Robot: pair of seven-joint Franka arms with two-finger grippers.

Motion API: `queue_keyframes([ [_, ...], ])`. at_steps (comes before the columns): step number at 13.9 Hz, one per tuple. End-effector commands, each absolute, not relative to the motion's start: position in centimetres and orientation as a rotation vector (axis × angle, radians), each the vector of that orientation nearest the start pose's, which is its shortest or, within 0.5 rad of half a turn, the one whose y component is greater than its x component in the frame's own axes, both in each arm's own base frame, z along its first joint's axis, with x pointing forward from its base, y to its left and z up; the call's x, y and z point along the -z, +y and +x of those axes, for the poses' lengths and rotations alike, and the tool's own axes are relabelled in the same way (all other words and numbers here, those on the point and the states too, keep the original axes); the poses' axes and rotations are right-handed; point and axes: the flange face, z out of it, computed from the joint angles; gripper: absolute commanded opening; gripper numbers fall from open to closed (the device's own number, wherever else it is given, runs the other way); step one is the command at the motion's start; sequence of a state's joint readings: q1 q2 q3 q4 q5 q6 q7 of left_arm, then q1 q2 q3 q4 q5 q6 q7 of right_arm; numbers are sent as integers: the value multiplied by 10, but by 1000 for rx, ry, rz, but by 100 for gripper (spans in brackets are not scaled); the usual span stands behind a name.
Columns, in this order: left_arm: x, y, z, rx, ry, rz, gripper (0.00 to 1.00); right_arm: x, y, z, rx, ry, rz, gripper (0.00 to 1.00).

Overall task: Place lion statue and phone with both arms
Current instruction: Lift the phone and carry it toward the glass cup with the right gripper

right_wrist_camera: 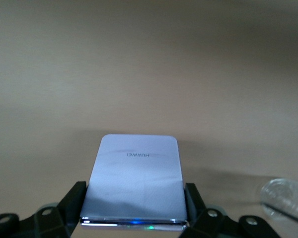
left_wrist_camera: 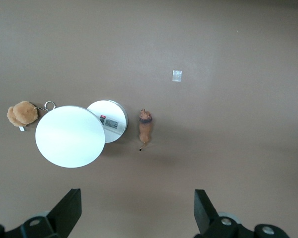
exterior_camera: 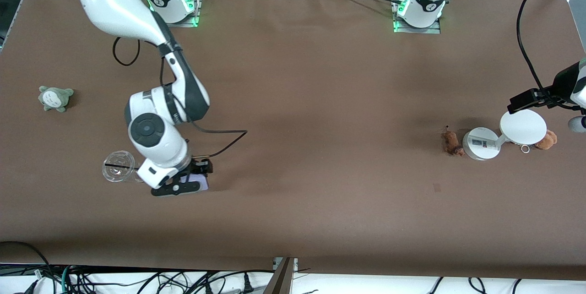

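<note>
Sitting at the right arm's end of the table (exterior_camera: 293, 101): grey-green plush toy (exterior_camera: 55, 98), well apart from the rest. Lying nearer the front camera than that plush: clear plastic cup (exterior_camera: 118, 166), on its side, just beside the phone (exterior_camera: 198, 181).

Clamping on the phone: right pincer (exterior_camera: 183, 184), up above the table, fingers (right_wrist_camera: 73, 198) pressing both long edges; lavender-white back facing up, blue light glowing along the near edge in the right wrist view. Cup rim (right_wrist_camera: 288, 198) showing close to it there.

Lying toward the left arm's end: lion statue (exterior_camera: 451, 143), on the table, touching or just beside the round base of the white disc stand (exterior_camera: 480, 144); ungripped. Resting just beside the stand's tilted disc, away from the lion: orange-brown plush bear (exterior_camera: 547, 139) with keyring.

Hovering over the stand area: left pincer (left_wrist_camera: 139, 210), fingers (left_wrist_camera: 67, 210) spread wide apart, holding nothing, lion statue (left_wrist_camera: 145, 128) and stand (left_wrist_camera: 69, 136) below it.
</note>
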State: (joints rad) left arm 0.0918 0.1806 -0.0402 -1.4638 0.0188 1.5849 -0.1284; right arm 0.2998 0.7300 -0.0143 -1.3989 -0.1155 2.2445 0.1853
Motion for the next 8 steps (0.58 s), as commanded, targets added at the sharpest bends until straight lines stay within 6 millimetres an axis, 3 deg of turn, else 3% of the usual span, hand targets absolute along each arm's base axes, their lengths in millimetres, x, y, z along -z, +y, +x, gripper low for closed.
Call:
queue_keyframes([
  [1,-574,37,607,-99,-255,-3144,100,-271,181,690,245,-328,-3162,69],
  [8,-573,37,606,-104,-255,-3144,100,-243,174,680,265,-215,-3111,69],
])
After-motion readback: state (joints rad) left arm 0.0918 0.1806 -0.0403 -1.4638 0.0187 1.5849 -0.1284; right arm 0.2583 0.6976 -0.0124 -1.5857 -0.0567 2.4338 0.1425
